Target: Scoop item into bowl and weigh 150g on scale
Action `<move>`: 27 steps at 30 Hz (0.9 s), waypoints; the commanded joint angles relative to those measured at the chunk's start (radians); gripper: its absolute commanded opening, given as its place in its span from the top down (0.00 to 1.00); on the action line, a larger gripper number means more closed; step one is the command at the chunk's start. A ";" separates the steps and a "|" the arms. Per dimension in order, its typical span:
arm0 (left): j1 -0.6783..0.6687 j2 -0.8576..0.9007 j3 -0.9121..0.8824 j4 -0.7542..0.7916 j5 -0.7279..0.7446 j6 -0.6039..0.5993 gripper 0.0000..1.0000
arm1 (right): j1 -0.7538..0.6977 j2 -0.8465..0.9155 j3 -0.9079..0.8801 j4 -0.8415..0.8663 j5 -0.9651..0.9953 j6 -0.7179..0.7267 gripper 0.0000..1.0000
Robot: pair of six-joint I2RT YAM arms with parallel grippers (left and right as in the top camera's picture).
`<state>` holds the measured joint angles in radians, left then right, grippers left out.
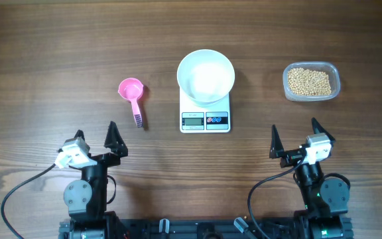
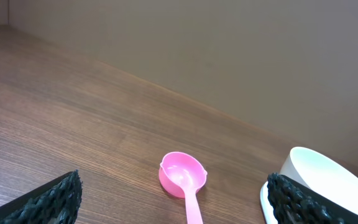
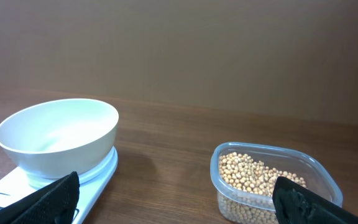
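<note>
Beans (image 1: 310,81) are being kept in the tub (image 1: 337,80) at the right, well apart from the empty bowl (image 1: 205,76) being carried on the scale (image 1: 205,121). Left pincer (image 1: 95,130) and right pincer (image 1: 294,126) are being held wide, empty. The scoop (image 1: 132,96) is probably best being taken crosswise at its handle, level.

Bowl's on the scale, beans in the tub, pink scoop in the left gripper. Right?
Not quite. Overhead shows the pink scoop lying on the table, clear of the open left gripper. The bowl is on the scale, beans in the tub.
</note>
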<state>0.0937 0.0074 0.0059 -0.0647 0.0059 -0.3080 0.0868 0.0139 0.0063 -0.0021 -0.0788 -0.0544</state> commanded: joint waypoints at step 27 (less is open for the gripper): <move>0.011 0.121 0.337 0.201 0.341 0.106 0.00 | 0.003 0.006 0.000 0.005 -0.017 0.002 0.00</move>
<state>0.0986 0.0193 0.1368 0.2653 0.3344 -0.3832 0.0868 0.0143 0.0063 -0.0017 -0.0788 -0.0544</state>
